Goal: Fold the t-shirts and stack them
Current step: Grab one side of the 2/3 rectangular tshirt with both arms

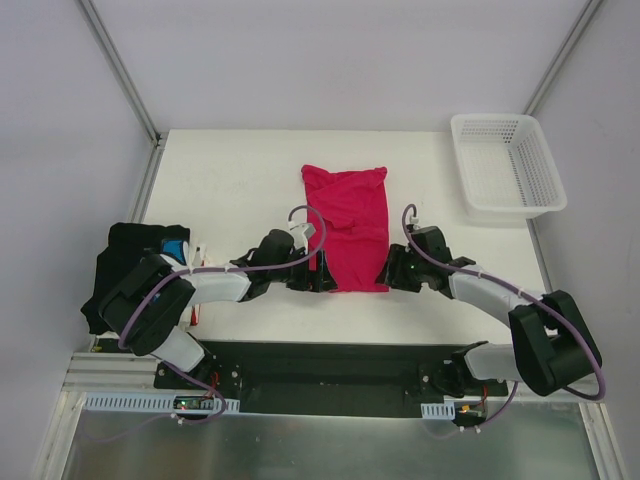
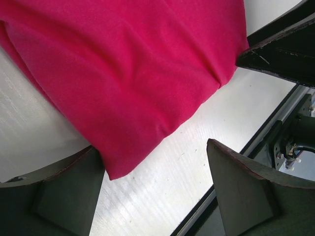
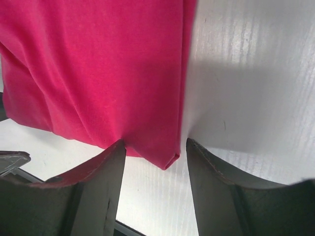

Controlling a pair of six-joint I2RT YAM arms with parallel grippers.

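The crimson-pink t-shirt [image 1: 348, 225] lies folded into a long strip at the table's middle. My left gripper [image 1: 322, 275] is open at its near-left corner. In the left wrist view the shirt [image 2: 133, 73] has its corner beside one finger [image 2: 64, 191], and the gripper [image 2: 155, 172] holds nothing. My right gripper [image 1: 388, 272] is open at the near-right corner. In the right wrist view the shirt's [image 3: 98, 64] folded corner sits between the fingertips of the gripper [image 3: 155, 152], ungripped. A black t-shirt [image 1: 130, 255] with blue print lies at the left edge, with white and red edges [image 1: 195, 300] beside it.
A white lattice basket [image 1: 505, 165] stands at the table's back right. The table's front edge and a black rail [image 2: 275, 132] run on the near side of my grippers. The right gripper's dark finger [image 2: 280, 54] shows in the left wrist view.
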